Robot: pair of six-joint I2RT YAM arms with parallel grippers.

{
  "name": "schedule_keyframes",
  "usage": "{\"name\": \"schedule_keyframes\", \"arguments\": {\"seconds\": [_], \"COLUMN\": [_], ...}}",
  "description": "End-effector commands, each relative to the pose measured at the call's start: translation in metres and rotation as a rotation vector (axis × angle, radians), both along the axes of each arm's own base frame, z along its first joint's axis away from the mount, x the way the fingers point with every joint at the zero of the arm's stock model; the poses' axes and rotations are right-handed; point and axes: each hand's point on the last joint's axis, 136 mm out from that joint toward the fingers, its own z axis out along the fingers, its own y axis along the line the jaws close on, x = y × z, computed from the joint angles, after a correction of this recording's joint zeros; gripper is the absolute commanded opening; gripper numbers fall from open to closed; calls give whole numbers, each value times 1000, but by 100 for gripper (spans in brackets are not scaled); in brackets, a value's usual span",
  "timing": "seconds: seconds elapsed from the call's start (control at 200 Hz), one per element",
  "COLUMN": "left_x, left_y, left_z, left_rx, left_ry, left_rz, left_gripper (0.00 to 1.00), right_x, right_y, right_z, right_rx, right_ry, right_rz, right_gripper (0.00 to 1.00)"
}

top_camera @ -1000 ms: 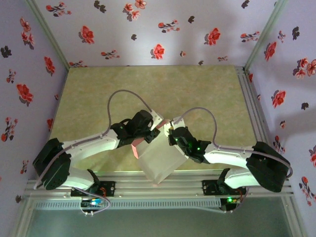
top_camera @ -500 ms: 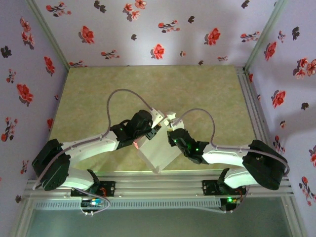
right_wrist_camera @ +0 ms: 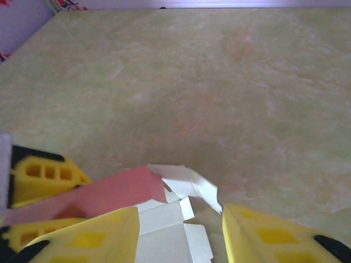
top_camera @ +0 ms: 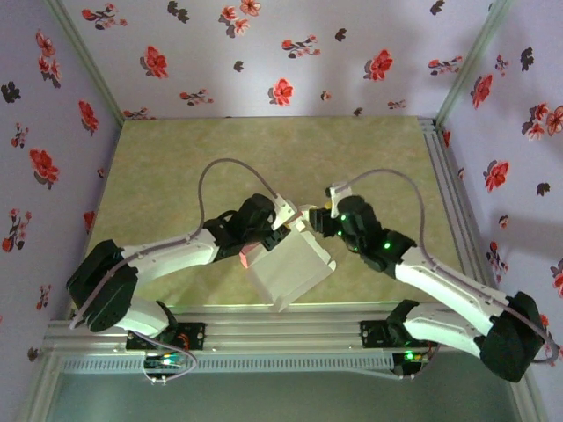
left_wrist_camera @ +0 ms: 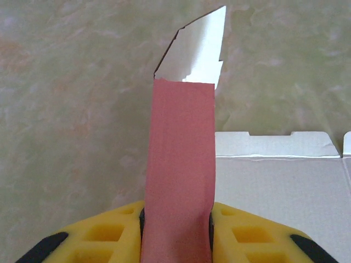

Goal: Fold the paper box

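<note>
Right fingers [right_wrist_camera: 263, 235] now off paper box [top_camera: 286, 268]

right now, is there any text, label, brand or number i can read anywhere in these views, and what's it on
None can be read.
The paper box is blank on both its pink and its white face.
The walls carry only a flower print, no lettering.
The small electronics by the left arm's base are too small to tell whether they are marked.
</note>
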Motion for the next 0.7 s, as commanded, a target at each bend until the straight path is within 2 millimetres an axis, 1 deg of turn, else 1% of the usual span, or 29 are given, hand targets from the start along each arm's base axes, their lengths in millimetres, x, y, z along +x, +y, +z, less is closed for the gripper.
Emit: {"name": "schedule_keyframes", "arguments": {"seconds": [0.0, 0.085, 0.125, 0.205, 0.245, 0.36, 0.435, 0.535, 0.595, 0.695], "left_x": [-1, 1, 1, 1, 1, 0, 1, 2, 3, 5], "left_y": [-6, -6, -7, -8, -8, -7, -7, -8, -7, -7], "left_z": [4, 5, 5, 5, 4, 4, 4, 5, 5, 6], "left_rx": [-18, -19, -20, -21, -19, -24, -28, -34, -34, -41], "left_ry": [35, 44, 49, 52, 55, 65, 69, 77, 78, 81], "left_rz": [-53, -62, -71, -79, -80, -87, -86, -85, -84, -82], "left_gripper": [31, 31, 31, 31, 31, 31, 31, 31, 31, 31], "right_x": [-4, 18, 28, 47, 55, 71, 75, 77, 73, 65], "right_y": [-5, -6, -6, -3, -3, 5, 9, 8, 8, 10], "right_z": [-8, -5, -5, -16, -24, -44, -56, -76, -86, -94], "right_rx": [19, 73, 79, 55, 38, 80, 71, 50, 48, 63], "right_ry": [171, 231, 254, 297, 329, 418, 459, 509, 531, 544], "right_rz": [73, 53, 41, 38, 36, 94, 119, 113, 121, 149], "right_gripper": [47, 47, 44, 39, 37, 34, 31, 28, 27, 25]}}
